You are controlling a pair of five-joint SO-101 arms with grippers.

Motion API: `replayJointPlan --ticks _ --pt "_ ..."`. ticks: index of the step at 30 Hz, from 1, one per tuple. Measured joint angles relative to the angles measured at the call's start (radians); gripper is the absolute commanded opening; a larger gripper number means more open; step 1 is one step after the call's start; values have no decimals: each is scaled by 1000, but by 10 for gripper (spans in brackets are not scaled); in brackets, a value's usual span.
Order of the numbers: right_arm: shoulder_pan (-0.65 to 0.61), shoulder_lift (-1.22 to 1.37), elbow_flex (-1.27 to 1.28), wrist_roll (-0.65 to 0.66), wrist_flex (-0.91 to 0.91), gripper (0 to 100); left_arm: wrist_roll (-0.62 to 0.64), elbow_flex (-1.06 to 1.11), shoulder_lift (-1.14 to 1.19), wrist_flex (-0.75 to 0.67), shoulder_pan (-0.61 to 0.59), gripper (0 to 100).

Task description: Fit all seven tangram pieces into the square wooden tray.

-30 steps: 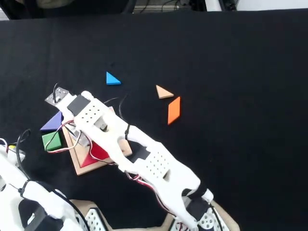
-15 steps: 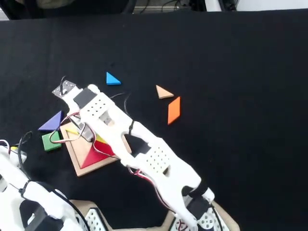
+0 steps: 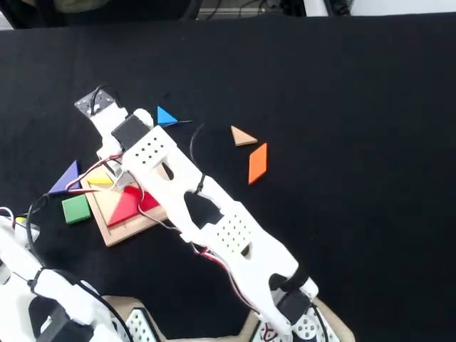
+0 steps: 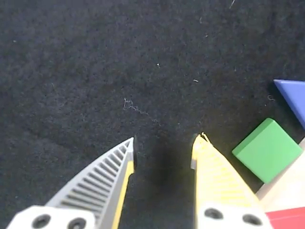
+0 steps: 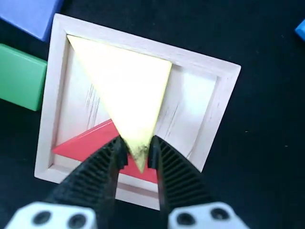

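**Desk:** What does your high view show?

**Caption:** A black cloth (image 3: pixel 356 85) covers the table. Your right arm (image 3: pixel 214 228), in white perforated plastic, stretches over the square wooden tray (image 3: pixel 121 235), which is pale and has a raised rim. A red triangle (image 3: pixel 132 203) lies inside it. A yellow triangle (image 3: pixel 100 179) shows at the tray's far edge, beneath the wrist. A green square (image 3: pixel 75 209) sits just beside the tray, with a violet-blue triangle (image 3: pixel 64 179) near it. Well apart on the cloth lie a small blue triangle (image 3: pixel 166 116), a tan triangle (image 3: pixel 243 136) and an orange parallelogram (image 3: pixel 257 162).

**Desk:** And your left wrist view?

**Caption:** Your left gripper (image 4: pixel 164 143) hangs over the fuzzy cloth. Its ribbed fingers, one grey and one yellow, are spread with nothing between them. The green square and the violet-blue triangle lie close by.

**Desk:** And your right wrist view?

**Caption:** Your right gripper (image 5: pixel 136 148) has its black ribbed fingers pinched on one tip of the yellow triangle. The piece's other corners reach toward the tray's far rim. You cannot tell whether it lies flat. The red triangle rests along the near rim, partly under that tip. Wood grain shows on the bare floor.
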Motion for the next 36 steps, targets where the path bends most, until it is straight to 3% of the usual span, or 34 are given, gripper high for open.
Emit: replayJointPlan --ticks 14,20,22,27,33,36 --pt "-167 -6 17 -32 2 19 0 0 0 0 0 202" --pt "-184 -6 17 -60 2 266 0 0 0 0 0 202" --pt "-184 -6 17 -60 2 291 0 0 0 0 0 202" --pt "-184 -6 17 -51 2 243 0 0 0 0 0 202" --pt "-124 -6 15 49 2 5 0 0 0 0 0 202" --pt "-58 -2 15 63 -6 41 0 3 0 0 0 202"
